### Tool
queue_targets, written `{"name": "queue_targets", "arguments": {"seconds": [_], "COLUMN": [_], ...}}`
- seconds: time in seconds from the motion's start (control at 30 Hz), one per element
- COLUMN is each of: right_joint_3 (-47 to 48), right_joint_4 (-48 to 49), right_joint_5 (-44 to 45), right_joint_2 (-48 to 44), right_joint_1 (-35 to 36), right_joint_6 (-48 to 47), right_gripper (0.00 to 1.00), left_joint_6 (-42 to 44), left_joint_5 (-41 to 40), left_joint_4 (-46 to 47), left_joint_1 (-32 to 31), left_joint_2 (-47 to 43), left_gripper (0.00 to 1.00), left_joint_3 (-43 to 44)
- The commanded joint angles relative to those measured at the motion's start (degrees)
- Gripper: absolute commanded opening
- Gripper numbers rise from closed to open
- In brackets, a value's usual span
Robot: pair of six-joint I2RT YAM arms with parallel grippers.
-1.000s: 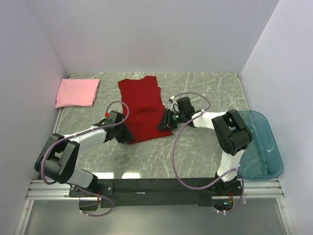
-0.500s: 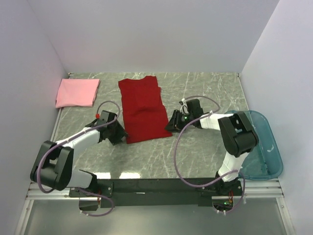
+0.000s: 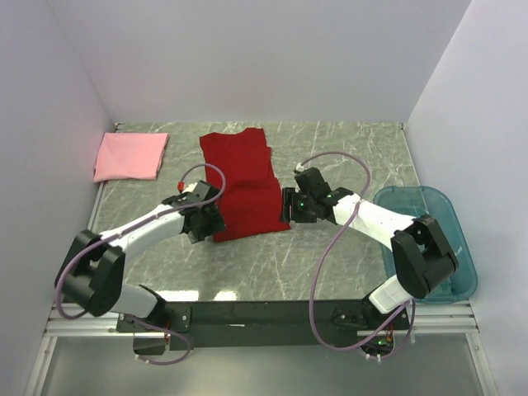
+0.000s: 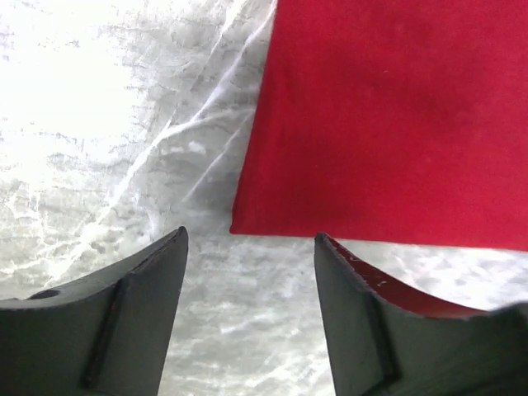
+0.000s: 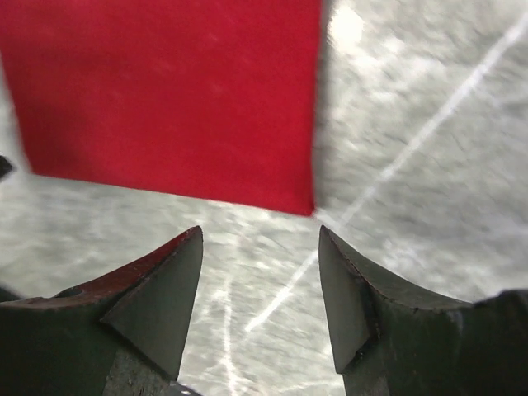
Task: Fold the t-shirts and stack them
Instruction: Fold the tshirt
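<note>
My left gripper (image 3: 212, 223) and right gripper (image 3: 287, 207) both stand well parted, with nothing between the fingers. The red t-shirt (image 3: 242, 183) lies flat mid-table, and from above its long axis runs 12 to 6 o'clock. The pink t-shirt (image 3: 130, 156) sits folded at 10 o'clock. Each hand faces one near-hem corner, about 12 o'clock from its fingers. I judge both equally close for the next fold.

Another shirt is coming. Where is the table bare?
Bare: far right, between the deep red cloth t-shirt and the translucent teal plastic bin; the near strip by the arm bases. Crowded: the shirt's near corners, at left tool and right tool.
</note>
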Motion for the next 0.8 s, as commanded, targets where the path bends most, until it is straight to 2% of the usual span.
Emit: {"name": "queue_targets", "arguments": {"seconds": [0.0, 0.23, 0.6, 0.77], "right_joint_3": [1.83, 1.04, 2.79, 4.99], "right_joint_4": [-5.62, -3.95, -3.95, -5.97], "right_joint_5": [9.00, 7.77, 8.74, 9.44], "right_joint_2": [-1.57, -0.17, 3.52, 6.25], "right_joint_1": [1.30, 2.53, 3.32, 4.29], "right_joint_6": [-1.29, -0.85, 1.96, 3.37], "right_gripper": [0.65, 0.65, 0.64, 0.62], "left_joint_6": [0.74, 1.36, 2.50, 2.50], "left_joint_5": [-6.32, -6.42, -3.25, -2.63], "left_joint_4": [-3.72, -3.37, -3.20, -3.63], "left_joint_1": [-1.77, -3.44, -4.06, -4.14], "left_joint_2": [3.82, 9.54, 14.03, 13.94], "left_gripper": [0.66, 0.51, 0.44, 0.27], "left_joint_3": [3.35, 5.55, 5.64, 5.46]}}
